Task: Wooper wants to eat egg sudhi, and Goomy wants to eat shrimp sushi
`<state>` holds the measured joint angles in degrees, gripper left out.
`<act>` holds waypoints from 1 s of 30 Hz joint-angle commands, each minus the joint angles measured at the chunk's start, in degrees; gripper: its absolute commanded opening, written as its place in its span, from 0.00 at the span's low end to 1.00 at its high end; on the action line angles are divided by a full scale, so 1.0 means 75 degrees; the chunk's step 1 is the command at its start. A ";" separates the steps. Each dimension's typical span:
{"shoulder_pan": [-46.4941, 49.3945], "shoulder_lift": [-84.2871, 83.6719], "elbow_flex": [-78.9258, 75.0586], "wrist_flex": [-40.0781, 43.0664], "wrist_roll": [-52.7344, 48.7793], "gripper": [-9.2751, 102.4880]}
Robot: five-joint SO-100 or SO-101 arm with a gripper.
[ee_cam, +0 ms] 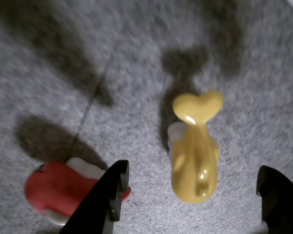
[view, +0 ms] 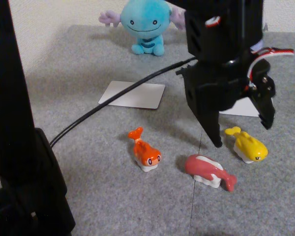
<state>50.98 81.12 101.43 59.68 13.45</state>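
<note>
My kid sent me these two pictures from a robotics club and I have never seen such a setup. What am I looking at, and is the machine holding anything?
The black machine is a small robot arm; its two-finger gripper hangs open and holds nothing. The fixed view comes from a camera standing beside the grey carpet. The wrist view comes from a camera riding on the arm, looking down between its fingers. On the carpet lie three toy sushi: the orange shrimp sushi, a red-pink one and the yellow egg sushi, which sits right under the gripper. At the back sits the blue plush Wooper, with a white card in front of it.
</note>
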 commanded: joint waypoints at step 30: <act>0.0363 -0.0715 -0.0293 -0.0199 0.0750 0.13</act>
<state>53.17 74.62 100.72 57.83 18.02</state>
